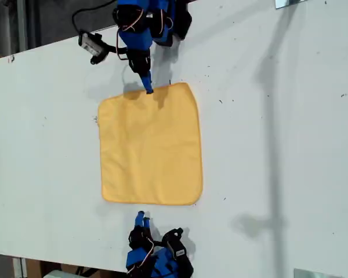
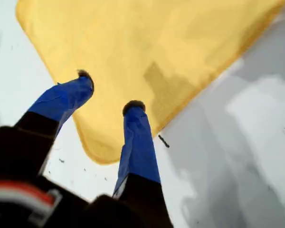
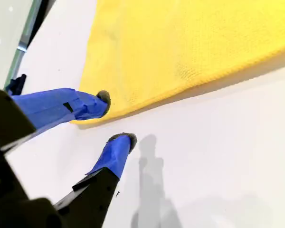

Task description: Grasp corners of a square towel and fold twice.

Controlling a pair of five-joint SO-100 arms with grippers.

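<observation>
Towel [image 1: 151, 145] lies flat and unfolded mid-table [image 1: 278, 145] in the exterior view. At its six o'clock, just off the near hem, my first gripper [image 1: 141, 219] hangs with fingers spread, gripping nothing. At twelve o'clock my second gripper [image 1: 149, 88] meets the far hem, fingers parted: one fingertip [image 3: 103, 99] against the cloth's edge, the other over bare table.

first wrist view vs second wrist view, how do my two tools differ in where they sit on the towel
My first tool has both fingertips over the towel, near a rounded corner. My second tool has one fingertip at the towel's hem and the other over bare table. The first tool's shadow seems to fall on cloth, the second's on the table. Both are open, with blue-wrapped fingers.
</observation>
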